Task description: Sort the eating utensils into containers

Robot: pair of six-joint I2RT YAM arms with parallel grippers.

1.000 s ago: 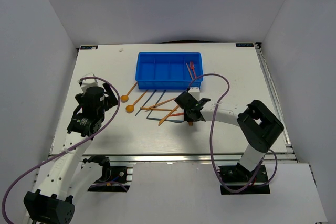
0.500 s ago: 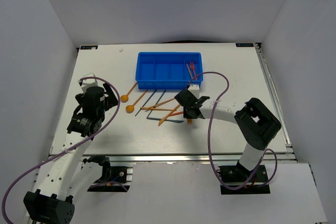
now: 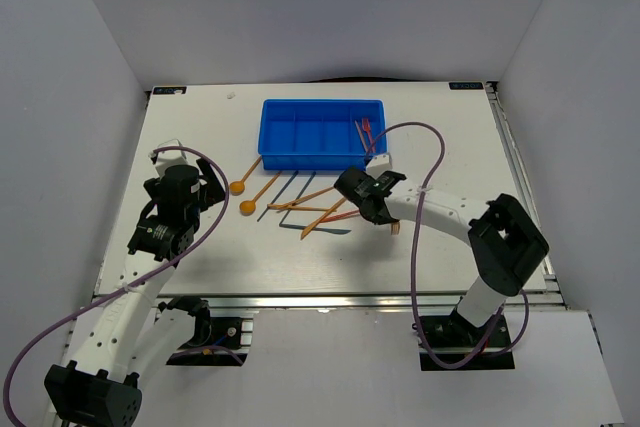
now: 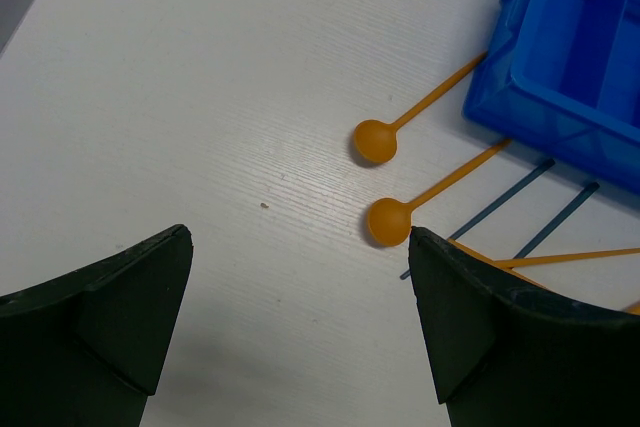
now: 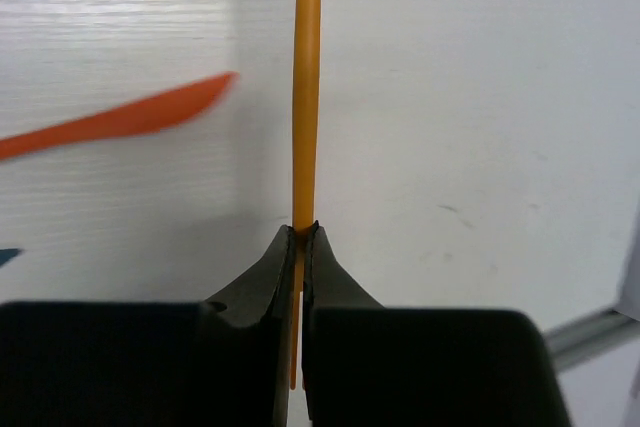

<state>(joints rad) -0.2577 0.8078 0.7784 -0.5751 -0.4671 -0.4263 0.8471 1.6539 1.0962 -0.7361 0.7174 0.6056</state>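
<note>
Right wrist: right end effector (image 5: 303,234) clamped on orange utensil (image 5: 307,67); left end effector (image 4: 300,247) wide apart, empty.

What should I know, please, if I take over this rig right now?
Left hand: open, holding nothing, above the table near two orange spoons.
Right hand: shut on a thin orange utensil.
Blue tray: red utensils in its rightmost compartment.
Left to sort: the held one, the spoons, dark blue sticks and other orange pieces lying before the tray.
</note>
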